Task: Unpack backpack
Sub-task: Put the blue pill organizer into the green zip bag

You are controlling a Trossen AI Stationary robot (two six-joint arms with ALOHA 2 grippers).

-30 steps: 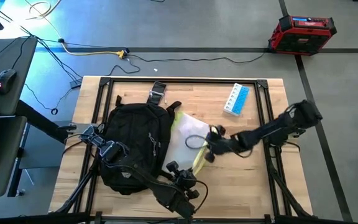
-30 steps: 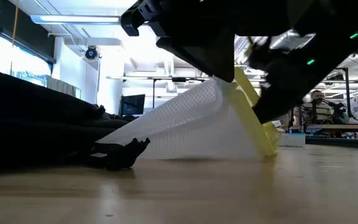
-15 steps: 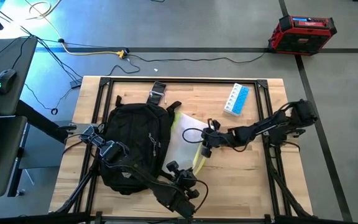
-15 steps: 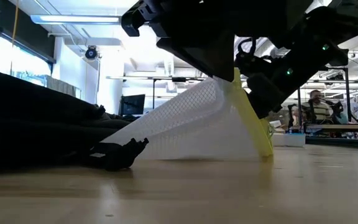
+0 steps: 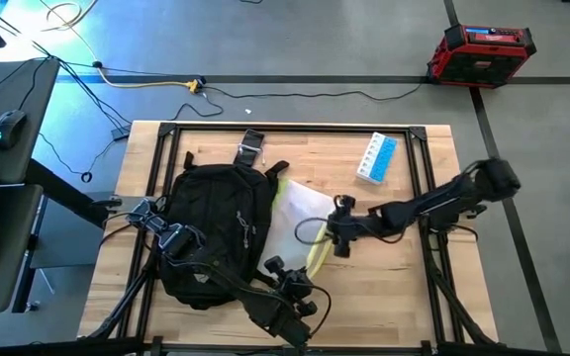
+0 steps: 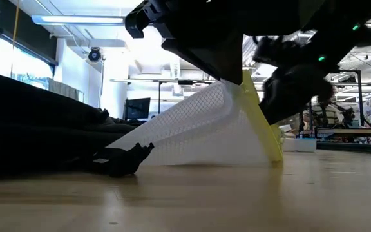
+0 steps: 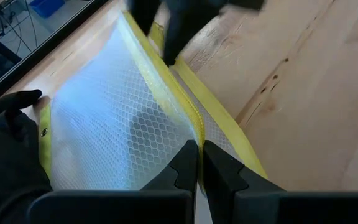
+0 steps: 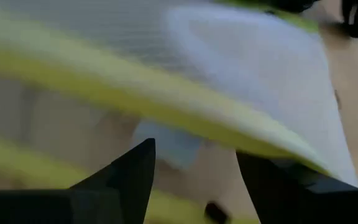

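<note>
Tabletop (image 5: 404, 287): backpack (image 5: 216, 232) lies beside right gripper (image 5: 332, 237), pouch (image 5: 295, 222) between.

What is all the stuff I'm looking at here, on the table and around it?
Large rounded black fabric backpack: one, black, on the table's left half.
Translucent mesh pouch with neon-yellow trim: one, whitish and yellow, beside the backpack, mid-table, one edge lifted.
Small blue and white box: one, near the table's far right corner.
Wooden table with black frame: one, light wood.
Red and black case: one, on the floor beyond the table.
Yellow cable: one, on the floor beyond the table.
Computer mouse: one, dark, on a desk to the left.
Left gripper: one, dark, shut on the pouch's yellow trim.
Right gripper: one, dark, open, at the pouch's right edge.
</note>
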